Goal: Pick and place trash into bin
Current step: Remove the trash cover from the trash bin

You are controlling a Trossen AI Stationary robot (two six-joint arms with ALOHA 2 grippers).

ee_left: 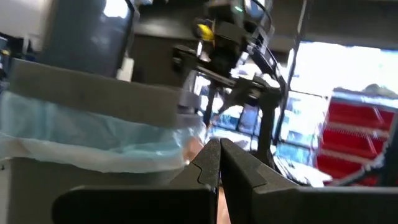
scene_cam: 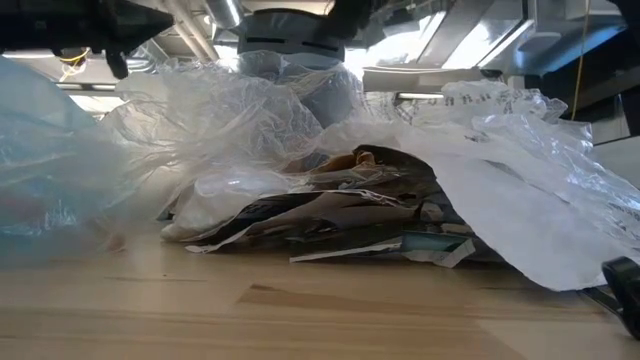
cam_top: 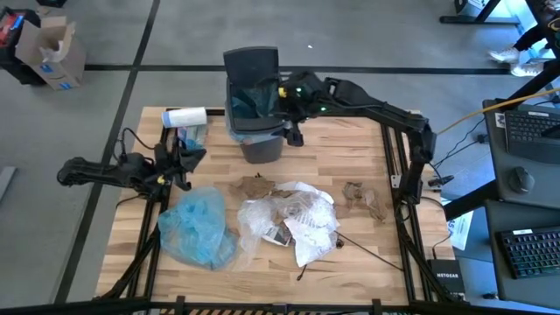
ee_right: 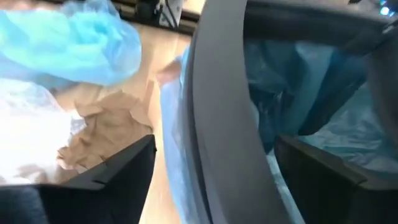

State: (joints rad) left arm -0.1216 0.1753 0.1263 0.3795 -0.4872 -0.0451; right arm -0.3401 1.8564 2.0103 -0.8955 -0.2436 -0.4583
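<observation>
Trash (cam_top: 289,219) sits mid-table in a loose heap: white mailers, clear wrap and a printed packet, with brown paper (cam_top: 364,198) lying apart on the side nearer my right arm and a thin dark stick (cam_top: 359,247) running out from the heap toward the table's near edge. I see a crumpled blue bag (cam_top: 197,227) just beside the heap on the left. My bin (cam_top: 255,109) stands at the far edge of the table, lid tipped up behind it, blue liner folded over the rim. My right gripper (cam_top: 291,112) hangs at the bin's rim, fingers spread wide; in the right wrist view the 2 fingers straddle the rim (ee_right: 217,124), 1 over the liner inside and 1 outside, and I see only the rim and its liner between them. My left gripper (ee_left: 219,163) waits at the table's left side, pointed toward the bin, fingers pressed together and empty.
</observation>
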